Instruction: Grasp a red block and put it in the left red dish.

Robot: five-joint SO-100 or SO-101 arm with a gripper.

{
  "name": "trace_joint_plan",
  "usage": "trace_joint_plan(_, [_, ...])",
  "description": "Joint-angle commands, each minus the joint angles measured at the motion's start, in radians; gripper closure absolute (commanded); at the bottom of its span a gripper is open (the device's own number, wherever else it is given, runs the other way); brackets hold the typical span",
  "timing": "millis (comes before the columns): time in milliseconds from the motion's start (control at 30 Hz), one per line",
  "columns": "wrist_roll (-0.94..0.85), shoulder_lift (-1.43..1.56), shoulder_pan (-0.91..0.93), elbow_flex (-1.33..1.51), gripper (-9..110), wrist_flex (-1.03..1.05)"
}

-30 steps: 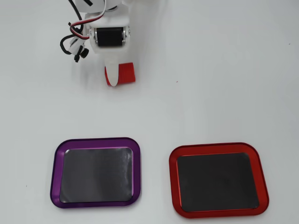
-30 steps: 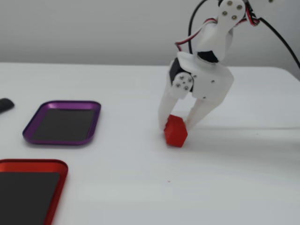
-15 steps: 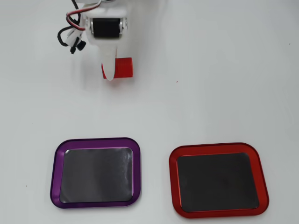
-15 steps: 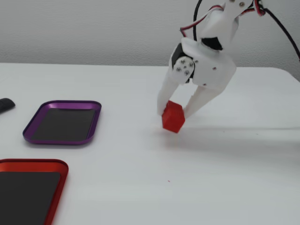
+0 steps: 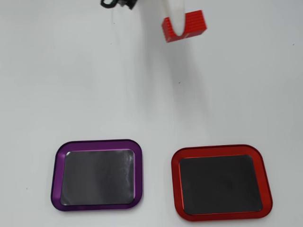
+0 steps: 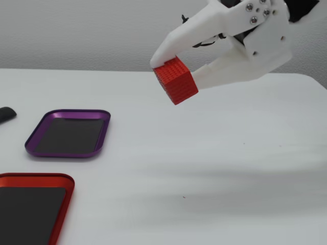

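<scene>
My white gripper [image 6: 176, 76] is shut on the red block [image 6: 177, 80], a small bumpy red brick, and holds it well above the white table in the fixed view. In the overhead view the block [image 5: 190, 26] sits at the top centre with one white finger [image 5: 176, 16] across it. The red dish [image 5: 221, 183], red-rimmed with a dark inside, lies at the lower right of the overhead view and at the lower left of the fixed view [image 6: 30, 179]. It holds nothing. The gripper is far from it.
A purple-rimmed tray [image 5: 97, 174] of the same shape lies beside the red dish, also seen in the fixed view [image 6: 69, 132]. A small dark object [image 6: 6, 114] lies at the left edge of the fixed view. The table's far edge meets a white wall.
</scene>
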Motion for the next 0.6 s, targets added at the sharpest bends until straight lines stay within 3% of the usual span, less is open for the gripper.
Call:
trace_joint_plan(0, [-0.003, 0.031, -0.069, 0.061, 102, -0.230])
trace_joint_plan(200, [-0.008, -0.202, -0.120, 0.038, 102, -0.403])
trace_joint_plan(567, [0.005, -0.891, -0.121, -0.495, 102, -0.440])
